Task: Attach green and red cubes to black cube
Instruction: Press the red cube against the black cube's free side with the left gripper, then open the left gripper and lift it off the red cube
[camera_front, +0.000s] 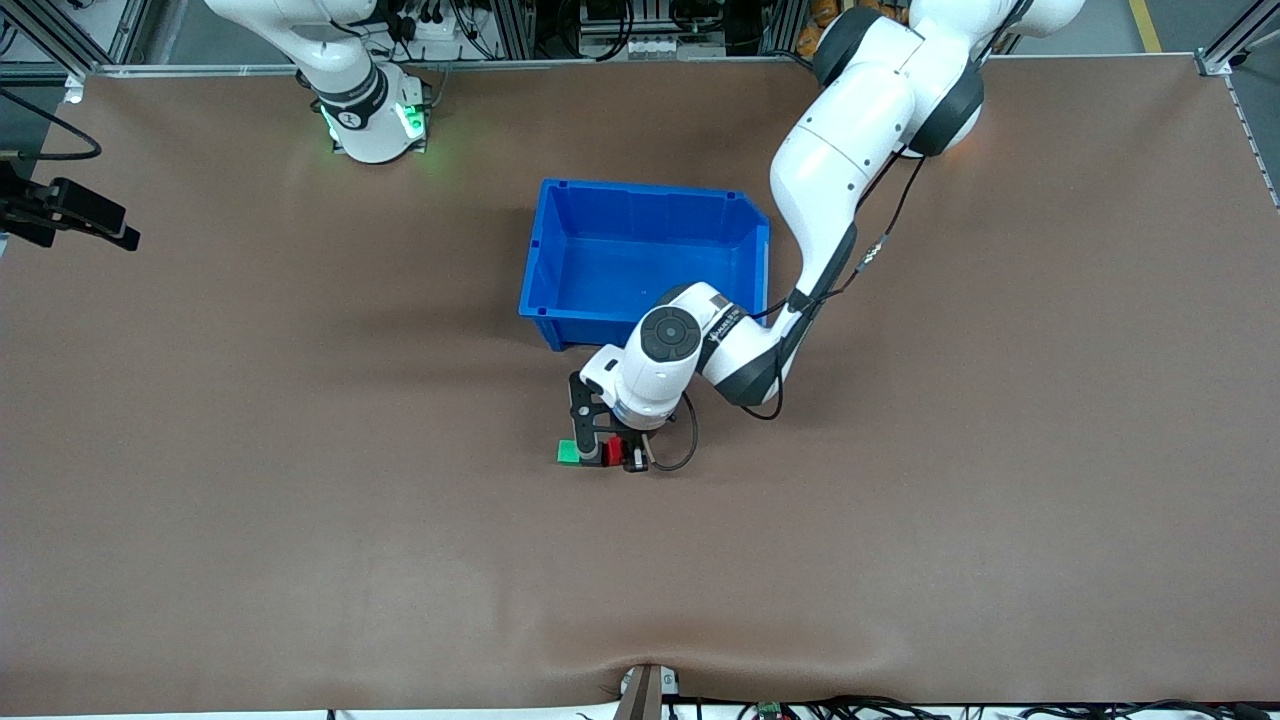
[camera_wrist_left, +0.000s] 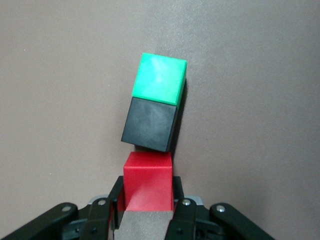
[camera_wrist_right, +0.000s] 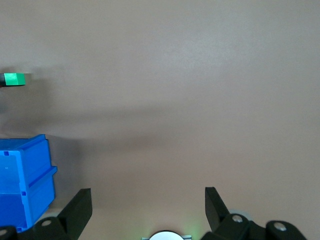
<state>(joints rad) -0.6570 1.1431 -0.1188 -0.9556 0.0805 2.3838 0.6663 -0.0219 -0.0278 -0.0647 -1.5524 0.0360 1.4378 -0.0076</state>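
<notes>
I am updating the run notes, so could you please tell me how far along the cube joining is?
Done: the green cube sits flush against the black cube. In hand: the left gripper is shut on the red cube, touching the black one but askew. Left: seating and releasing it. The right gripper waits open.

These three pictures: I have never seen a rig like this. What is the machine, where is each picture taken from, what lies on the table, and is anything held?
Two white robot arms stand at a brown table. The wide picture looks down from a high camera facing them. The other two come from cameras on each arm's wrist.

On the table stand a blue bin and, nearer the front camera, a row of three small cubes: green cube, black cube, red cube. The black one sits slightly askew between the others.

The left end effector is down at the row, shut on the red cube. The right end effector waits open near its base, holding nothing.
</notes>
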